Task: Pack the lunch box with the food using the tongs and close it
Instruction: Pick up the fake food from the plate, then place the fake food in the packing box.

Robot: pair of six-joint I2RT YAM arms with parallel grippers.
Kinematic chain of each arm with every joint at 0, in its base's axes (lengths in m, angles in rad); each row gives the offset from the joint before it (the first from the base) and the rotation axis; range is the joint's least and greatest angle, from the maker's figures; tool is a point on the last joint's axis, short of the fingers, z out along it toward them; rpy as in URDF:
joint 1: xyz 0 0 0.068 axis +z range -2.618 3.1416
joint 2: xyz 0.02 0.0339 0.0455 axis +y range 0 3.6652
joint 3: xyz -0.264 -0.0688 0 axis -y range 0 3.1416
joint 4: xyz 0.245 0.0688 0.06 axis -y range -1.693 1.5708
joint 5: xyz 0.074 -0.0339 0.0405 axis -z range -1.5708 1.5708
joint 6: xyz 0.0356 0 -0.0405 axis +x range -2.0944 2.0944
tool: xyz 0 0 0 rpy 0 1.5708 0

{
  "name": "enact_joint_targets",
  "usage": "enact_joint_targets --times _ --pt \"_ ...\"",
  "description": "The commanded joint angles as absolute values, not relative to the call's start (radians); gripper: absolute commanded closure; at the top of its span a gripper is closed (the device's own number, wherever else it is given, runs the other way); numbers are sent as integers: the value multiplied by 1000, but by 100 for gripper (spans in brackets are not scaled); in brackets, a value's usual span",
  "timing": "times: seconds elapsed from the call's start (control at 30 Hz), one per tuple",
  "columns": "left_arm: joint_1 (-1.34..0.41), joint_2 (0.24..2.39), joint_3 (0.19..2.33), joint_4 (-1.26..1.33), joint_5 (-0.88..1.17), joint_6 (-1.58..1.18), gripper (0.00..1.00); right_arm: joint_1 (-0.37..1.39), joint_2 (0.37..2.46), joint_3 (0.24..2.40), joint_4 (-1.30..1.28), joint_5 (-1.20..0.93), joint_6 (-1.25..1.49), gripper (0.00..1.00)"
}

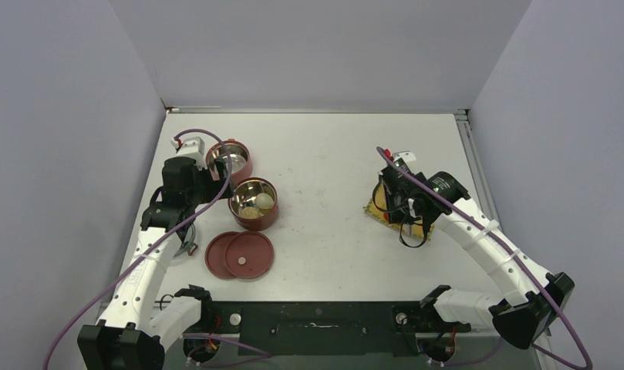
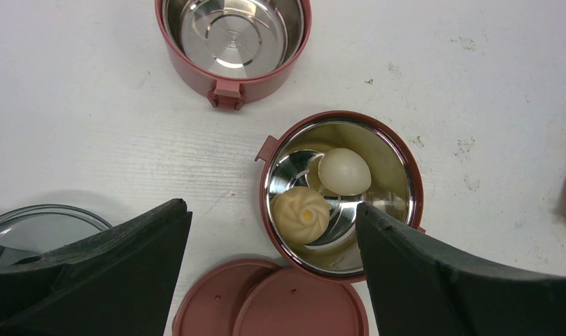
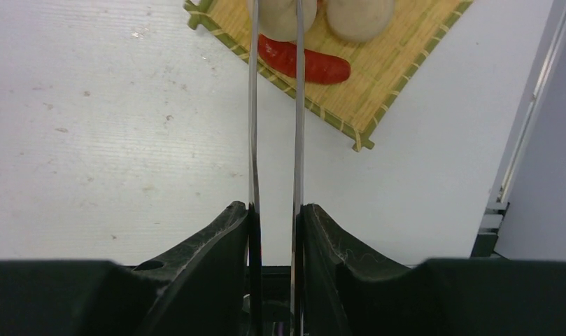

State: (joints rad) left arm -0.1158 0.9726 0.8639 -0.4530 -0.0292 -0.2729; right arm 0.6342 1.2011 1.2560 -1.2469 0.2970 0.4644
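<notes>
Grey walls enclose a white bench (image 1: 324,154) where the left pincer (image 2: 271,208) hangs wide open and empty above the lunch box. Its near bowl (image 2: 388,150) holds two pale buns (image 2: 301,215); the far bowl (image 2: 231,28) stands apart, bare steel inside. Two dark-red lids (image 2: 294,301) lie overlapping just beside the near bowl. Across the bench, the right pincer (image 3: 274,210) is clamped on the tongs (image 3: 299,105), whose slim arms reach over a yellow mat (image 3: 399,63) and straddle a pale ball (image 3: 276,17). Whether the tips pinch it cannot be told. A red sausage (image 3: 308,63) lies just beside that ball.
</notes>
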Motion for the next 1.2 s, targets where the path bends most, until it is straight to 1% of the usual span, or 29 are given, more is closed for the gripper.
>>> enact_joint_targets --times 0.0,0.2,0.4,0.57,0.67,0.9,1.17 --pt "-119 959 871 -419 -19 -272 13 633 1131 1306 -1113 200 415 95" --pt "-120 978 873 -413 0 -281 12 694 1118 1279 -817 -23 375 95" --pt "-116 962 873 -413 -19 -281 12 878 1224 1285 -544 -52 332 95" --pt "-114 926 868 -410 -48 -279 12 961 1310 1263 -354 -105 321 95" --pt "-114 911 864 -407 -54 -279 12 1000 1364 1265 -299 -91 311 95" --pt "-114 911 862 -403 -42 -279 12 1023 1455 1256 -253 -54 297 95" --pt "-115 911 861 -402 -41 -281 12 1034 1557 1299 -262 -3 282 95"
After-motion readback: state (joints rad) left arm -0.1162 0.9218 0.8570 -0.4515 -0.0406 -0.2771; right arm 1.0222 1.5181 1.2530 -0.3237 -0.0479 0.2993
